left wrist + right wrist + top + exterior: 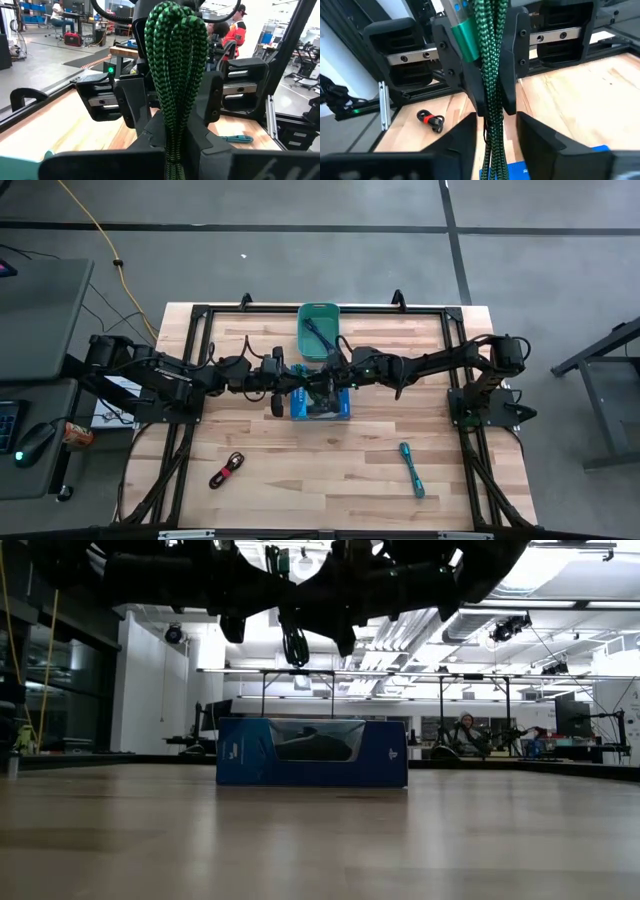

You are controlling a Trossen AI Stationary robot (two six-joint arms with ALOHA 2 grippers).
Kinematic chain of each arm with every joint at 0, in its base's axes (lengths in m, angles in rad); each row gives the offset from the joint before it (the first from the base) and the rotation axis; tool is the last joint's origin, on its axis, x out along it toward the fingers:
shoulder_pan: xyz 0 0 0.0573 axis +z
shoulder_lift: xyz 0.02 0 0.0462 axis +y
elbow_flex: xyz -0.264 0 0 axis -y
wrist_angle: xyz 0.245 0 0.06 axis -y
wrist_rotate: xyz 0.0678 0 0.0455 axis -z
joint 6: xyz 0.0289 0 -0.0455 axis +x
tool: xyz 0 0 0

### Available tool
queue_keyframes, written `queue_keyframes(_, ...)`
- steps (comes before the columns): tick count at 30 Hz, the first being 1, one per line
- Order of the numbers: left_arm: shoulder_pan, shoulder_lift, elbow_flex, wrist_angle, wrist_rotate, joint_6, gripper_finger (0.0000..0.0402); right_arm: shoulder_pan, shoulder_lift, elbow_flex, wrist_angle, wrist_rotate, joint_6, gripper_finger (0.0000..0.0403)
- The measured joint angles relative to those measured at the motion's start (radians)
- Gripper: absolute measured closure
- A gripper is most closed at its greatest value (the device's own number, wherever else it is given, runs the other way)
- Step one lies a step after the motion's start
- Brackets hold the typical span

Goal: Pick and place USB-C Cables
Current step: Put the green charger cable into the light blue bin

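Green cable [175,75] hangs vertically between both arms: left jaws [487,75] clamp it, right jaws [172,125] open around it.

4 cables show: 1 green cable [175,75] held in the air between 2 grippers, 1 dark blue cable [318,332] in the bin, 1 teal cable [411,469] on the table, and 1 black cable with a red band [228,470] on the table. There is 1 teal bin [318,311], 1 blue box [311,753], 1 wooden table [330,460] and 2 dark arms.
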Motion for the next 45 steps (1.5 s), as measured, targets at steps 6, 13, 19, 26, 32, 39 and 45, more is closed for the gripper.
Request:
queue_keyframes(6,0.003,-0.026,0.000,-0.052,-0.029,0.025,0.0401,-0.010,-0.059,0.000,-0.108,-0.010,-0.042,0.0201)
queue_keyframes(13,0.021,-0.133,0.000,-0.219,-0.091,0.042,0.0401,-0.013,-0.194,-0.024,-0.272,0.029,-0.075,0.0164)
queue_keyframes(19,0.020,-0.256,0.000,-0.378,-0.136,0.070,0.0401,0.006,-0.362,-0.176,-0.269,0.166,-0.076,0.0162)
queue_keyframes(26,0.022,-0.354,-0.058,-0.345,-0.145,0.107,0.0401,0.008,-0.578,-0.386,-0.099,0.187,-0.042,0.0162)
queue_keyframes(32,0.061,-0.364,-0.106,-0.271,-0.134,0.103,0.0401,0.012,-0.649,-0.454,0.010,0.184,-0.079,0.0162)
queue_keyframes(39,0.071,-0.364,-0.106,-0.270,-0.115,0.095,0.0401,0.012,-0.647,-0.454,0.012,0.182,-0.086,0.0162)
queue_keyframes(45,0.072,-0.364,-0.104,-0.250,-0.139,0.061,0.0401,0.012,-0.647,-0.454,0.013,0.181,-0.087,0.0162)
